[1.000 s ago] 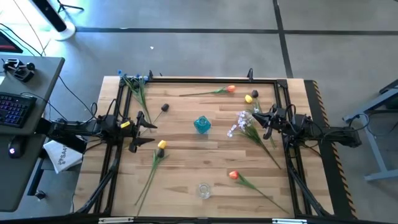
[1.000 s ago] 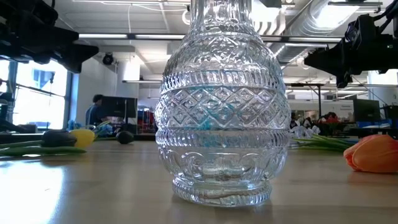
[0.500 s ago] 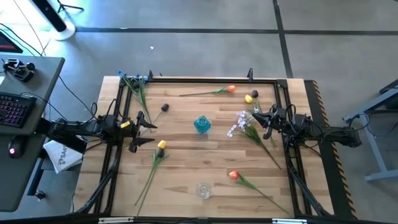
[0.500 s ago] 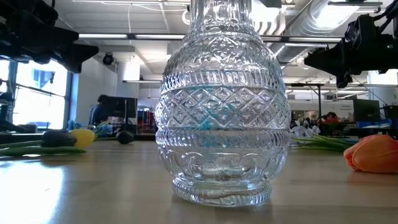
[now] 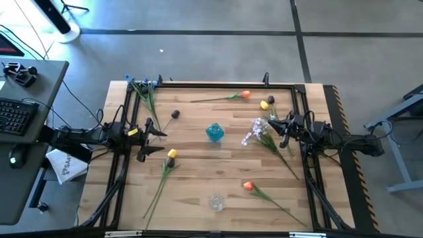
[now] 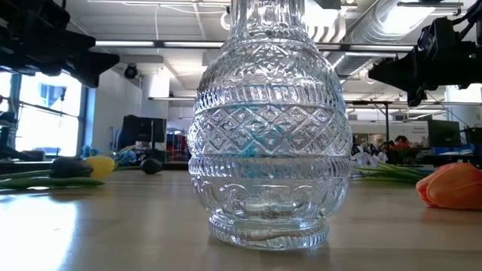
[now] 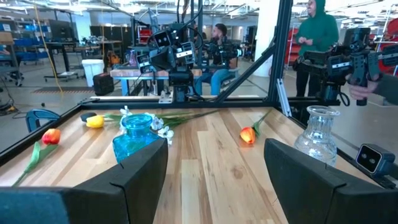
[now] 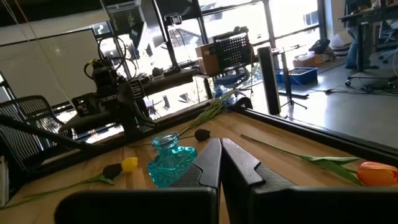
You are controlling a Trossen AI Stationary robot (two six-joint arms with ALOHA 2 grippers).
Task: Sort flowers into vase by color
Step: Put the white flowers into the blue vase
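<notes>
One pale wooden slatted table [image 5: 218, 168] carries everything. Two dark robot arms reach in over it, one from each side, both hanging above the boards.

Two vases stand on it: a blue glass vase [image 5: 215, 132] at the middle and a clear cut-glass vase [image 5: 217, 201] near the front edge, which fills the low view [image 6: 267, 128].

The artificial flowers on thin green stems all lie flat on the table, none in a vase. There are two orange tulips: one at the far edge [image 5: 245, 94], one near the front to the right of the clear vase [image 5: 248, 186]. Two yellow tulips: one just in front of the left gripper [image 5: 172, 154], one at the far right [image 5: 264, 104]. One white small-blossom spray [image 5: 256, 129] lies just beside the right gripper, and one blue small-blossom spray [image 5: 142, 84] sits in the far left corner. Three dark blackish buds: one left of the blue vase [image 5: 176, 114], one beside each yellow tulip [image 5: 271, 100].

The left gripper [image 5: 153, 141] has its fingers partly open, holding and touching nothing. The right gripper [image 5: 272, 123] has its fingers pressed together with nothing between them.
</notes>
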